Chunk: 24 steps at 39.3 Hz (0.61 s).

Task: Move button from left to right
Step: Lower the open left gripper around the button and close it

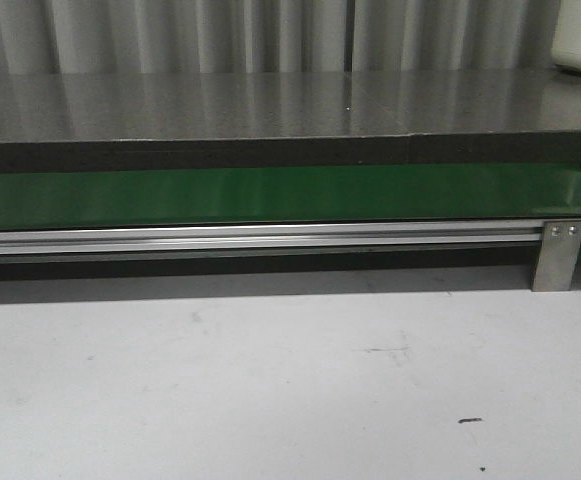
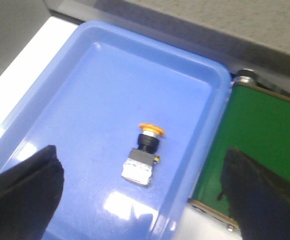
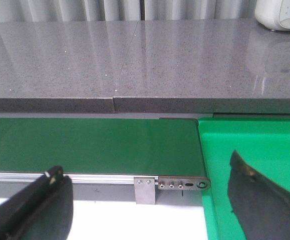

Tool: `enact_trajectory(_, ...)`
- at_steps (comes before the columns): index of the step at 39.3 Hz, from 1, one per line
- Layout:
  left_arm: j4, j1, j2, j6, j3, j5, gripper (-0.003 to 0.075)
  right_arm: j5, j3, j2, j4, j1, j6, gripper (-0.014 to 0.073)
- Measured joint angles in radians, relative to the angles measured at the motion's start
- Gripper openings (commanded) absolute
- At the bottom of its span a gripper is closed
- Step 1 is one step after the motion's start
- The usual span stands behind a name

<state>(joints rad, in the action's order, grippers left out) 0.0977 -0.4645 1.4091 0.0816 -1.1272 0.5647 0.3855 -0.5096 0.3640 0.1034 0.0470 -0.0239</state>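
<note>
- The left gripper (image 2: 142, 192) is wide open, and nothing is between its two black fingers (image 2: 22, 192).
- It hangs over a blue tray (image 2: 85, 75).
- The button (image 2: 144, 154) lies on its side in the blue tray, and the fingers are not touching it.
- The button has a round orange cap (image 2: 151, 130), a black neck and a pale boxy end.
- Just beside the blue tray is the end of the green belt (image 2: 257, 125).
- The right gripper (image 3: 147, 205) is wide open too, and it holds nothing.
- One of its black fingers (image 3: 40, 205) is over the belt's silver rail (image 3: 100, 177). The other is over a green tray (image 3: 254, 150).
- The green tray sits right at the end of the green belt in that view.
- Behind the belt is a long grey counter (image 3: 135, 60) with a white thing (image 3: 279, 14) on its far corner.
- In the front view you can see the belt, the silver rail and a white table (image 1: 270, 390) with a few dark marks. No gripper shows there.
</note>
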Motion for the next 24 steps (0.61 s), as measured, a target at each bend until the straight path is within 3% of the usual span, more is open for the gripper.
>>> enact_trajectory(8, -0.002, -0.023, 0.187, -0.019, -0.107, 0.054, 0.0601, 0.000, 0.000, 0.000, 0.000, 0.000, 0.000, 0.0644)
enact_trajectory(24, -0.007, -0.028, 0.566, -0.122, -0.388, 0.291, 0.0601, 0.000, 0.000, 0.000, 0.000, 0.000, 0.000, 0.0644)
